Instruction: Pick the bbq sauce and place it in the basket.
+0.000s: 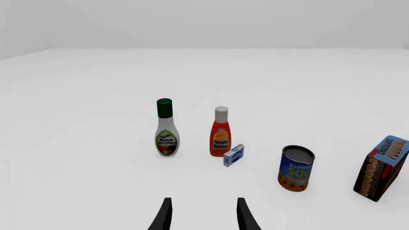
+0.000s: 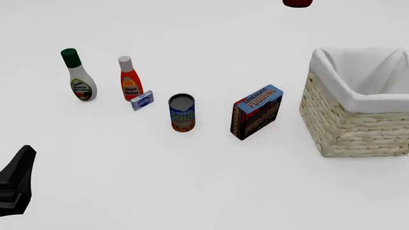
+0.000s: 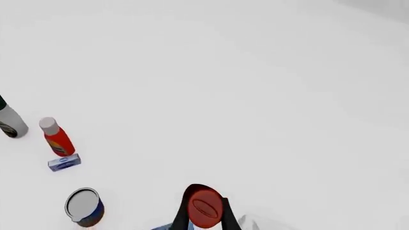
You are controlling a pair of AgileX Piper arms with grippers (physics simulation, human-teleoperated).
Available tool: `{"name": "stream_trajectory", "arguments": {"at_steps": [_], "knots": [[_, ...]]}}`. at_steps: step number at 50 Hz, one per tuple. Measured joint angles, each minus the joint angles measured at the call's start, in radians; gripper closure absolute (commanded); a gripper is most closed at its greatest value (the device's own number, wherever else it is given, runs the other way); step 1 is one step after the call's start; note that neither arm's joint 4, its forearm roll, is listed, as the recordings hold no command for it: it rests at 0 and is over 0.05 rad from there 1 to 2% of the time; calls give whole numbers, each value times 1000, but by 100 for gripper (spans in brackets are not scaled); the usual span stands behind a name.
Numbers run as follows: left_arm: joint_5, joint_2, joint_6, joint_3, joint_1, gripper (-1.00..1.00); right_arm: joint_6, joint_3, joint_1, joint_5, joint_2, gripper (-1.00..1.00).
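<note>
Your left gripper (image 1: 203, 218) showed as two slim matte-black fingers (image 1: 163, 216), tapered to blunt tips, no markings or screws visible. In the front view your left arm (image 2: 16, 182) was an angular black wedge-shaped block with faceted edges and a stepped lower part. Your right gripper (image 3: 204, 211) fingers were the same dark black, narrow, mostly cut off at frame edge
</note>
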Motion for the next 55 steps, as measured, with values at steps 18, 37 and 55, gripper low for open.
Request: {"name": "stream_trajectory", "arguments": {"at_steps": [18, 37, 55], "knots": [[0, 0, 0, 0, 0, -100, -1, 148, -107, -23, -143, 100], [0, 0, 0, 0, 0, -100, 5, 288, -219, -39, -276, 100], [0, 0, 0, 0, 0, -100, -4, 422, -315, -100, -329, 100]]}}
